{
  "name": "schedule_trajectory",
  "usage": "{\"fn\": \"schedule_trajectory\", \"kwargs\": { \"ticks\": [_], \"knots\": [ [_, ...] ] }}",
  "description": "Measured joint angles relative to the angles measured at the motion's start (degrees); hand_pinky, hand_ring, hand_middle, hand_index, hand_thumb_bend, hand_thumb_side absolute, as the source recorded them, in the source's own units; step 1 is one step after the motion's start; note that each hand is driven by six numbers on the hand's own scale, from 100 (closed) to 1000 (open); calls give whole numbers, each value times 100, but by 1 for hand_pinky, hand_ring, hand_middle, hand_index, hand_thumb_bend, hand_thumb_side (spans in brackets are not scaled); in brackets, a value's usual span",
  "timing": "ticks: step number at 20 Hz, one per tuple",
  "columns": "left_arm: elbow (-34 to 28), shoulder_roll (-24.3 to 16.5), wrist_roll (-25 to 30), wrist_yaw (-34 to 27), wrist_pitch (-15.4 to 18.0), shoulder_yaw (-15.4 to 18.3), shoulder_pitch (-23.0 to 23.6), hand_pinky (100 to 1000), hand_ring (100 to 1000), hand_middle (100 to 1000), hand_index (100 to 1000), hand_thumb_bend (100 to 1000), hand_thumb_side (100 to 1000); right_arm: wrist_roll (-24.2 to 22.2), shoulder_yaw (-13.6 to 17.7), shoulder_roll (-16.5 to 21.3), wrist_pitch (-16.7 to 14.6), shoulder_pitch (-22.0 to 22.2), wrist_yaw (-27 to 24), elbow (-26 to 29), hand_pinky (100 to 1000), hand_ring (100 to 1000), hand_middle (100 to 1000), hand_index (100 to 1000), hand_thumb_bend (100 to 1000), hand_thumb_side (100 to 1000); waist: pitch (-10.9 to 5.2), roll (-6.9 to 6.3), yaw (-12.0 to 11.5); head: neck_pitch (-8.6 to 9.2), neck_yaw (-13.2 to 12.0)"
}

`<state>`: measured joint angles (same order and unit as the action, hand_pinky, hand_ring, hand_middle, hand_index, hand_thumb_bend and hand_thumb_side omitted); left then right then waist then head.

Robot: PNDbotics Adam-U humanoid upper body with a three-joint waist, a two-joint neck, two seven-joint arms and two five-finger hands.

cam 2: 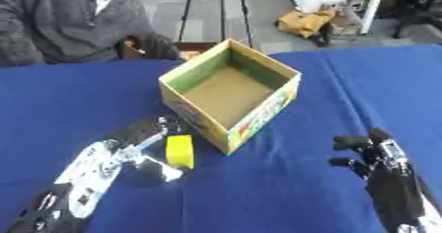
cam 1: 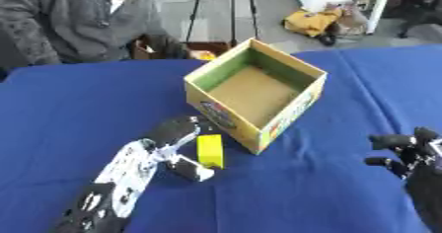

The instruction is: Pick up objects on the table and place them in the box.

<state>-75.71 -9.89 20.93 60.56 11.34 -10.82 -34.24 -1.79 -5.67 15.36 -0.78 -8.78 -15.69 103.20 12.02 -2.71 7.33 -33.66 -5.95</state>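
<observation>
An open cardboard box [cam 1: 293, 111] with a brown floor and green inner walls stands mid-table, nothing visible inside it. A small yellow block [cam 1: 210, 151] lies on the blue cloth just left of the box's near corner. My left hand [cam 1: 172, 134] reaches in from the lower left and sits right beside the block, its thumb [cam 1: 192, 170] below the block and its fingers above and to the left; the fingers look relaxed, not closed around it. My right hand [cam 2: 373, 154] rests at the lower right with its fingers slightly bent, holding nothing.
The table is covered with a blue cloth [cam 1: 78, 108]. A person in a grey sweater [cam 1: 69, 19] sits at the far left edge. Tripod legs and a yellow bag [cam 1: 313, 22] stand on the floor beyond the table.
</observation>
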Motion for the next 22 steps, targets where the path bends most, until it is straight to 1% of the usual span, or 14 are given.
{"fn": "schedule_trajectory", "kwargs": {
  "ticks": [2,5,6,9,10,11,12,15,18,22],
  "knots": [
    [32,43,-85,177,37,27,-8,785,856,722,813,447,355,0,0,0,0,0,0,0,649,880,574,658,100,943,-3,0,0,0,0],
    [65,108,-200,429,102,60,-25,734,810,659,797,396,316,0,0,-1,0,0,0,0,649,880,574,658,100,944,-13,1,0,0,1],
    [76,135,-236,518,122,73,-34,706,790,631,789,370,298,0,0,-2,0,0,0,-1,649,880,574,658,100,944,-20,1,0,0,2],
    [105,190,-367,738,152,104,-41,626,716,529,746,253,224,0,0,-3,0,0,0,-1,650,880,574,658,100,944,-29,1,0,0,6],
    [115,193,-419,780,149,119,-42,616,703,514,739,243,215,0,0,-3,0,0,0,-1,650,880,574,658,100,944,-29,1,0,0,8],
    [128,194,-473,808,139,124,-43,572,656,467,713,204,186,0,0,-3,0,0,0,-1,650,881,574,658,100,944,-29,1,0,0,10],
    [133,194,-525,823,123,126,-43,539,623,439,700,179,169,0,0,-3,0,0,0,-1,650,881,574,658,100,944,-29,1,0,0,13],
    [149,194,-671,848,58,136,-41,463,562,368,663,100,128,0,0,-4,0,0,0,-1,650,881,574,658,100,944,-29,1,0,0,18],
    [126,194,-783,826,-7,156,-8,435,534,334,638,100,124,0,0,-4,0,0,0,-1,650,881,574,658,100,944,-27,2,0,0,20],
    [-131,165,-766,689,-29,161,9,429,530,329,630,100,136,0,0,-5,0,1,0,-2,650,881,574,658,100,944,-13,2,0,0,26]
  ]
}}
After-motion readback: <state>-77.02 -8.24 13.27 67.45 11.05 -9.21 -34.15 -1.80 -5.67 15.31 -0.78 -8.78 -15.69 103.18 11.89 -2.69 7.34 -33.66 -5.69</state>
